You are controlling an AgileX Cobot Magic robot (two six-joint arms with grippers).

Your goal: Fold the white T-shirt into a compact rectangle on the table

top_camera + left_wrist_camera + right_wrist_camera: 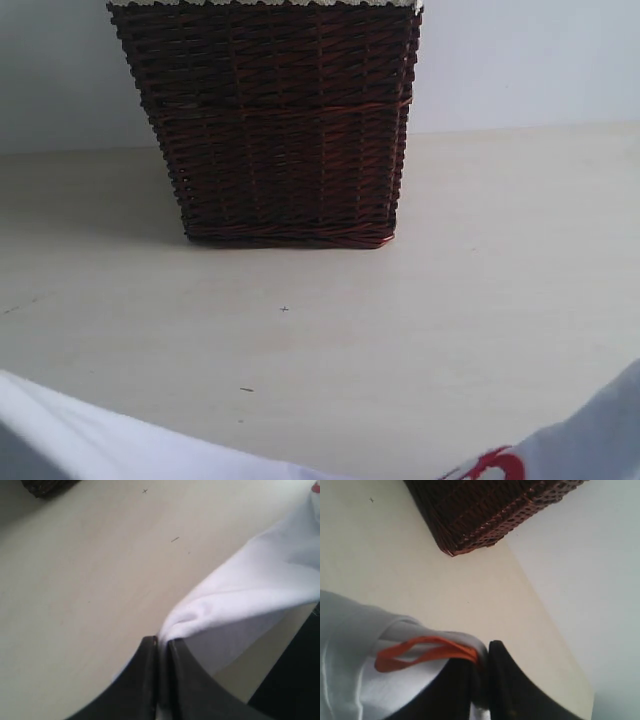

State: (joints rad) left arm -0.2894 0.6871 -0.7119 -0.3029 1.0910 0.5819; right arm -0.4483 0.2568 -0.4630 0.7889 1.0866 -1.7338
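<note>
Now; left gripper (162,641), right gripper (485,647) clamp white T-shirt (240,590); orange tag (420,641): right wrist only

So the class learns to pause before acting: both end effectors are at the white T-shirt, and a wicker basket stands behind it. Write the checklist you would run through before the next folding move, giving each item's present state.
1. Grip of the left end effector, shut on an edge of the white T-shirt: ok.
2. Grip of the right end effector, shut on fabric at the orange neck tag: ok.
3. Gap between the dark wicker basket and the shirt: ok.
4. Bare table showing between shirt and basket: ok.
5. Shirt flat and unwrinkled: no, lifted and bunched at the grips.
</note>
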